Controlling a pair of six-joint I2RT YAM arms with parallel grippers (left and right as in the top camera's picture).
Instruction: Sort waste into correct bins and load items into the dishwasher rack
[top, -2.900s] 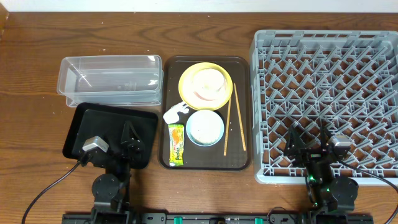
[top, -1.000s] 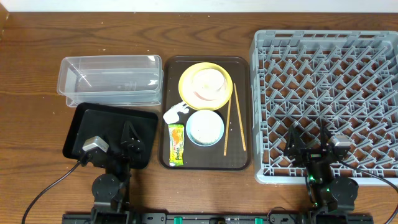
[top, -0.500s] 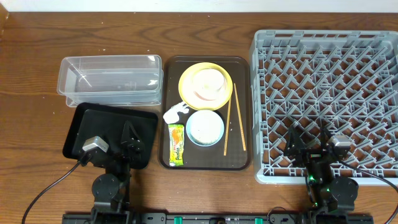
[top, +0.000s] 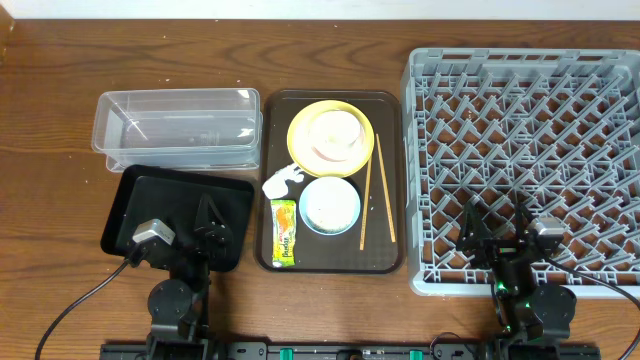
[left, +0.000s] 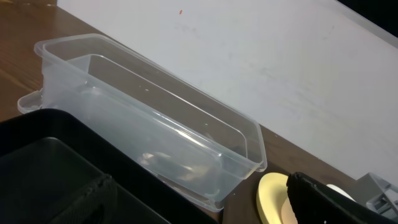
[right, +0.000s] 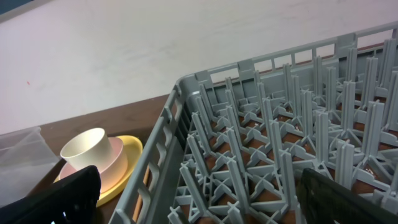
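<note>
At the near edge my left gripper and right gripper stand spread, empty; lifting the plate could tip the cup stacked on it

Tub behind shallow tray, left; serving tray centre; rack right.

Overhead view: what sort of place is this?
Probably a robot test bench staged for dish clearing, not a kitchen: a dishwasher rack and a tray of dishes on a wooden table, with a left arm and right arm at its edge.
</note>
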